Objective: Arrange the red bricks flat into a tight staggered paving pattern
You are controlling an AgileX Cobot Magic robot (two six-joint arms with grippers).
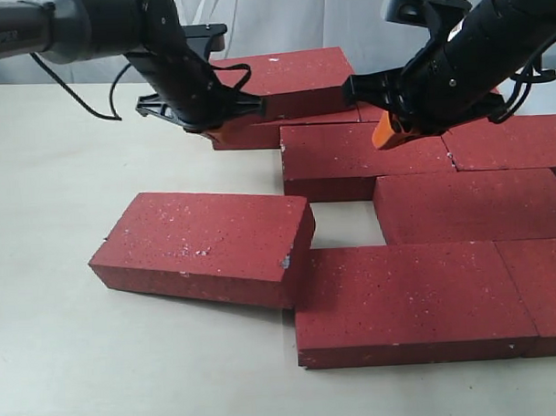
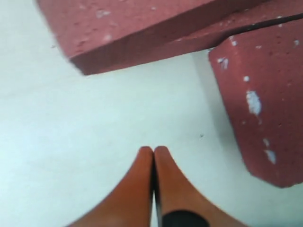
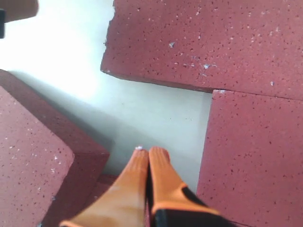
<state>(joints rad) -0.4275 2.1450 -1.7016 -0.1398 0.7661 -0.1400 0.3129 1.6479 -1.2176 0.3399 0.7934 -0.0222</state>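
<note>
Scene: I see dark red bricks (image 1: 409, 299) on a pale table (image 1: 61, 270), w/ two black arms reaching in from the back.
Laid bricks: most lie flat on the right side of the exterior view. Their long axes run left-right, in rows offset from one another, w/ edges touching or nearly so.
Gap (image 1: 345, 222): a small patch of bare table shows in the middle of the pattern, w/ bricks on every side.
Loose brick (image 1: 202, 245): front left, apart from the neat rows. Its long axis is roughly left-right but skewed. Its right end meets the corner of the front row, and I can't tell if it rests on that corner.
Stacked brick (image 1: 287, 78): at the back, lying on top of another brick, long axis left-right.
Left gripper (image 2: 153, 152): orange fingers pressed together, nothing betw. them. The tips are over bare table just beside a brick corner. In the exterior view it sits at the left end of the back stack.
Right gripper (image 3: 148, 152): fingers together, nothing held. The tips are over a strip of bare table betw. bricks, high over the back rows.
Contact: neither gripper touches table or brick.
</note>
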